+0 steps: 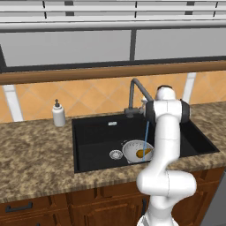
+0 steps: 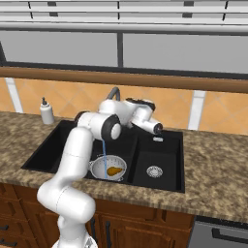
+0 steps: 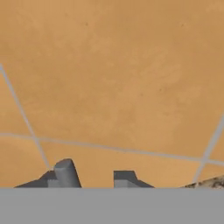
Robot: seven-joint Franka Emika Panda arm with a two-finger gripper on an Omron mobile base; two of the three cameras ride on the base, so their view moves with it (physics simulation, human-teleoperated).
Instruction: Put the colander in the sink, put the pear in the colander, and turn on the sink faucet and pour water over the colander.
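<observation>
**Blue water falling into the colander, hand beside the faucet**

Blue, the thin stream drops from the sink faucet (image 1: 137,90) into the colander (image 1: 137,151), low and right of centre in the left base view, inside the sink (image 1: 95,134); the pear (image 1: 142,153) lies in it. The likely risk is the hand (image 3: 94,178) knocking the lever on its way back and cutting the flow; a wide arm swing could also strike the spout, or nudge the colander out from under the stream. In the hand view the dark fingertips (image 3: 65,173) stand a little apart at the lower edge, facing orange wall tiles (image 3: 113,78) with the grey faucet lever visible between them; whether they touch the lever cannot be told.
</observation>
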